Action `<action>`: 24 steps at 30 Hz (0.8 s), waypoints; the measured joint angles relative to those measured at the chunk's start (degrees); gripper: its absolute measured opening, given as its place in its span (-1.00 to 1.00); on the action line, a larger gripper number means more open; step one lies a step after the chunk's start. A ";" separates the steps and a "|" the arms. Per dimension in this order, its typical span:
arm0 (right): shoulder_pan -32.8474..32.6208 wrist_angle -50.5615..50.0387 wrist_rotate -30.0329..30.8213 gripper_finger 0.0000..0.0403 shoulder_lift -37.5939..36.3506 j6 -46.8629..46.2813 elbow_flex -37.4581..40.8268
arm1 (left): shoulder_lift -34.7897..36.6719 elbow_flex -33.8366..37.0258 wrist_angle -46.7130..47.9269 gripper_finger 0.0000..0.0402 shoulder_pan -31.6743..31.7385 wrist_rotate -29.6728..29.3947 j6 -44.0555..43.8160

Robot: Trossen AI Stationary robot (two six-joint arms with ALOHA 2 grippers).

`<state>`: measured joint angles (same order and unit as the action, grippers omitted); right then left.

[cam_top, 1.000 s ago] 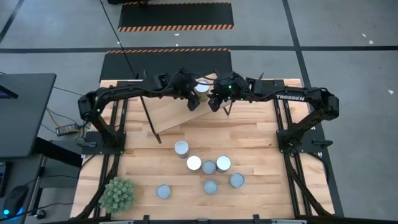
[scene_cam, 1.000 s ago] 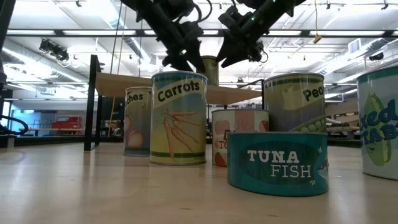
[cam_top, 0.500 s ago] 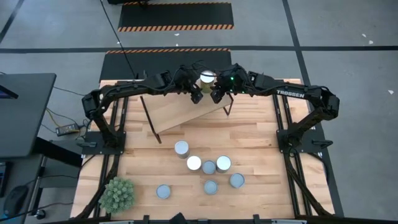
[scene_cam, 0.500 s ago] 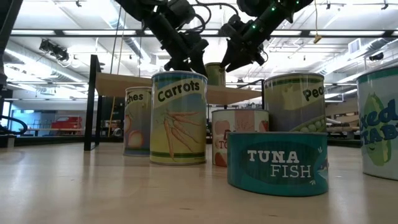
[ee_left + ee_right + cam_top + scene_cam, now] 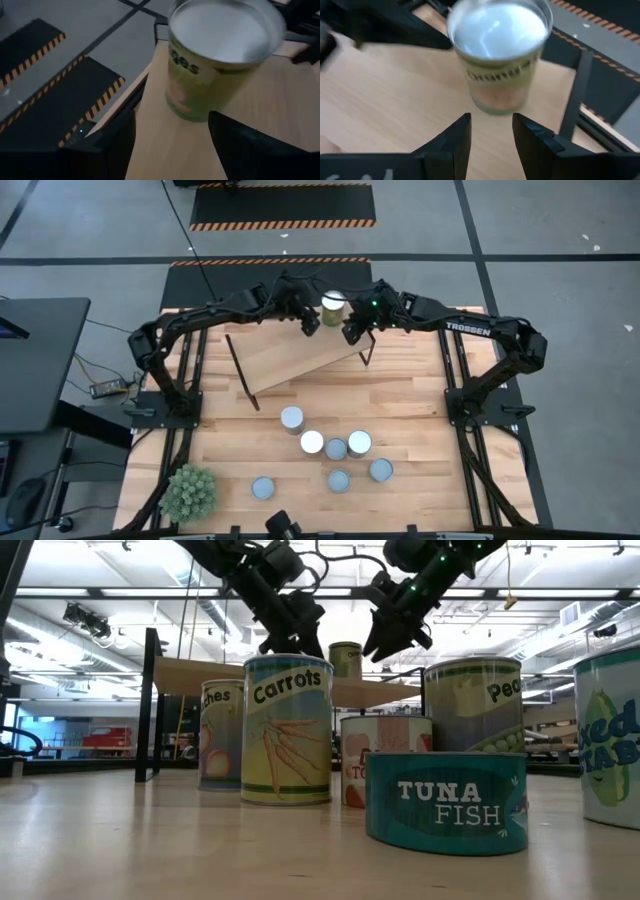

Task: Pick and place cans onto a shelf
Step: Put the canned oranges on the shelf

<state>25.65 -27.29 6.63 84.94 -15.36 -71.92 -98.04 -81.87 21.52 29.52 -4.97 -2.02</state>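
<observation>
On the pale wooden desk (image 5: 400,405) stands a tilted light-wood shelf (image 5: 290,355) with thin black legs. The left claw (image 5: 311,323) and the right claw (image 5: 349,332) both hang parted and empty. Between them, a round olive-labelled metal can (image 5: 333,306) stands upright at the shelf's far edge. Seven silvery-topped cans (image 5: 335,449) cluster on the desk, well apart.

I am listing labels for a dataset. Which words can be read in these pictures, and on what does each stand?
"Carrots": tall cream tin.
"TUNA FISH": flat teal tin.
"Pea", cut off: green pea tin.
"TROSSEN": dark right arm.
Olive-yellow tin on the light-wood shelf: label too blurred to read.
</observation>
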 joint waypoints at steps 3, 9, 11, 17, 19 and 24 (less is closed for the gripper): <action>0.38 -1.04 1.80 -0.25 -0.04 0.22 0.02 | 0.12 -0.04 0.05 0.26 -0.02 0.36 2.64; 1.92 2.60 1.40 -0.25 0.09 3.20 0.02 | -2.09 -0.04 -0.37 0.26 0.15 -0.71 6.84; 2.52 2.35 1.05 -0.25 0.27 3.15 0.02 | -2.94 -0.02 -0.47 0.26 0.25 -1.29 6.58; 3.45 2.78 0.78 -0.25 0.27 3.79 0.02 | -3.35 0.00 -4.09 0.26 0.28 -2.02 6.99; 3.87 3.37 0.76 -0.25 0.27 4.75 0.02 | -3.35 0.00 -6.07 0.26 0.28 -3.12 7.21; 4.91 5.66 0.77 -0.25 0.27 5.28 0.02 | -3.33 0.00 -8.15 0.26 1.25 -3.34 7.19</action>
<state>30.56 -21.63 7.40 85.21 -10.09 -71.90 -101.36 -81.87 13.38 30.77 -8.32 5.17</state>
